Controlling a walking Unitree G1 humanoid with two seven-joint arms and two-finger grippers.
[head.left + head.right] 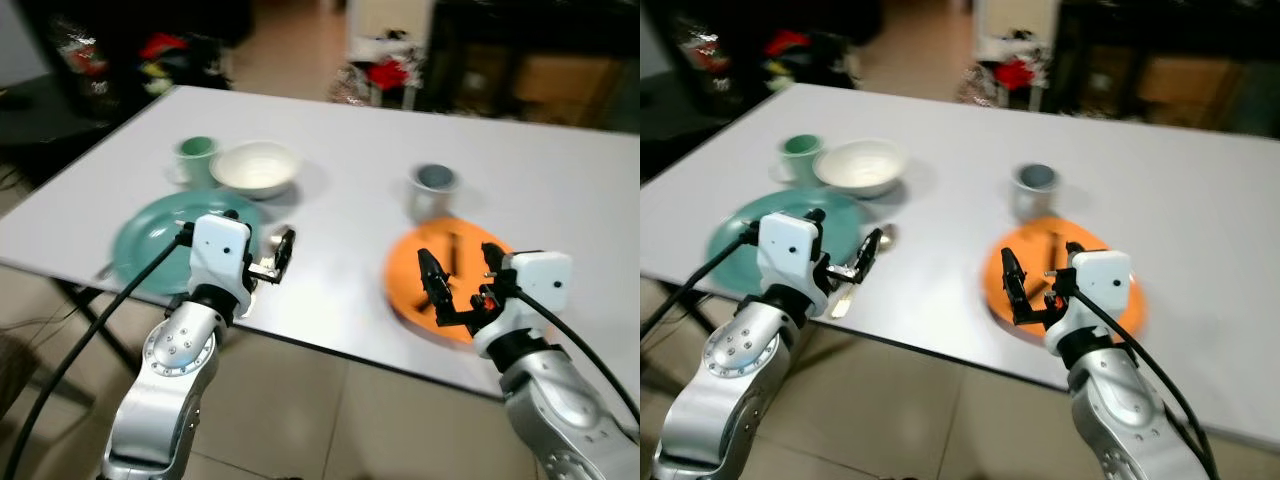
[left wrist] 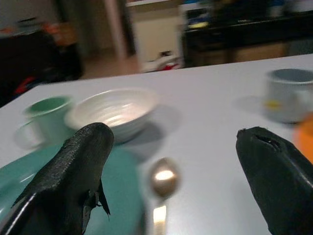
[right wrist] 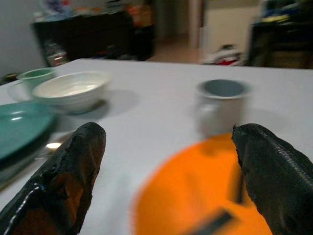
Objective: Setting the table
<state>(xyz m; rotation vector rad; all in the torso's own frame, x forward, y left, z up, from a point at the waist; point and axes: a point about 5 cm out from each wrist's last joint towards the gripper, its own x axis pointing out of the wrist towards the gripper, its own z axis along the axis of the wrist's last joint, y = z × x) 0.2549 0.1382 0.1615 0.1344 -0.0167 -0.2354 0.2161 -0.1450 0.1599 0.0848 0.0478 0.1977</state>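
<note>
A teal plate lies at the table's near left, with a green mug and a white bowl behind it. A spoon rests beside the plate's right rim. My left gripper hovers open well above that spoon, holding nothing. To the right lies an orange plate with dark cutlery on it and a grey mug behind. My right gripper hangs open over the orange plate's near part, with nothing in it.
The white table has its front edge just under both wrists, and bare room in the middle between the two plates. Tiled floor lies below. Dark furniture and clutter stand beyond the far edge.
</note>
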